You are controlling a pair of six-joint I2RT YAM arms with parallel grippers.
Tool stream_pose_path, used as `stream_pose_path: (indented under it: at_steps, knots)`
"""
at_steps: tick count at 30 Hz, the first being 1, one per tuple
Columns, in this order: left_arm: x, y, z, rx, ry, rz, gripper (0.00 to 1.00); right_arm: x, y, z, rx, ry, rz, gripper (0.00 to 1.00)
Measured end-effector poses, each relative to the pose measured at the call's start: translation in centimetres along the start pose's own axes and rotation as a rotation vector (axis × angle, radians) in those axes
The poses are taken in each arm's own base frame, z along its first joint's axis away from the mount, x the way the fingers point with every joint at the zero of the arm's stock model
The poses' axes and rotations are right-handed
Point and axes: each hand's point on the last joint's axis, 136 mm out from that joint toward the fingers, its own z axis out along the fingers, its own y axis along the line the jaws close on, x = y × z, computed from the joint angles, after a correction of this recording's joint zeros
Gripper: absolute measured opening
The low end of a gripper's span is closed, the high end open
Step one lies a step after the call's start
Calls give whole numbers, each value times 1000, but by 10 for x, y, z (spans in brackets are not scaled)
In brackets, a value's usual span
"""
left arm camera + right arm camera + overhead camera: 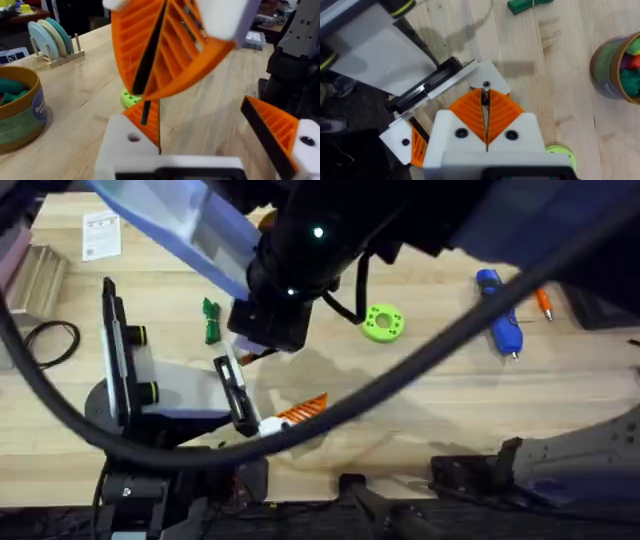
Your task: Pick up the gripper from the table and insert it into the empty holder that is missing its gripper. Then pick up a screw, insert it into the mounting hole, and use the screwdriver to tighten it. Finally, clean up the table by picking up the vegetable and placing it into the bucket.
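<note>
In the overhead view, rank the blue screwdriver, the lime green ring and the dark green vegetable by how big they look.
1. the screwdriver, clearly the longest.
2. the lime green ring and the vegetable look about alike; the ring is wider, the vegetable thinner, so no firm order.

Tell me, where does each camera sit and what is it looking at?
Overhead: sits above the table, over the arm bases, looking down and forward; the right arm rises large and dark under it, and the left gripper is lower.
Left wrist: rides the left arm, looking across the table past the bucket; its own open fingers show at the bottom.
Right wrist: rides the right arm, looking down; the right gripper is shut on a small dark screw.
Shared: the lime disc shows in all three.
</note>
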Motion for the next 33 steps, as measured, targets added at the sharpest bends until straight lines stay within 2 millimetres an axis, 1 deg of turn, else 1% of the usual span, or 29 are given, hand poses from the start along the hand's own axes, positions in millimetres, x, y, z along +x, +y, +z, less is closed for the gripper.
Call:
stream_pose_path:
  at_steps: [9,16,33]
  knots:
    - [0,0,0,0,0,0,986,2,-4,15,4,31,-4,6]
    - [0,0,0,0,0,1,986,-1,-6,15,15,18,-14,6]
    - [0,0,0,0,0,0,986,3,-5,15,10,35,-18,6]
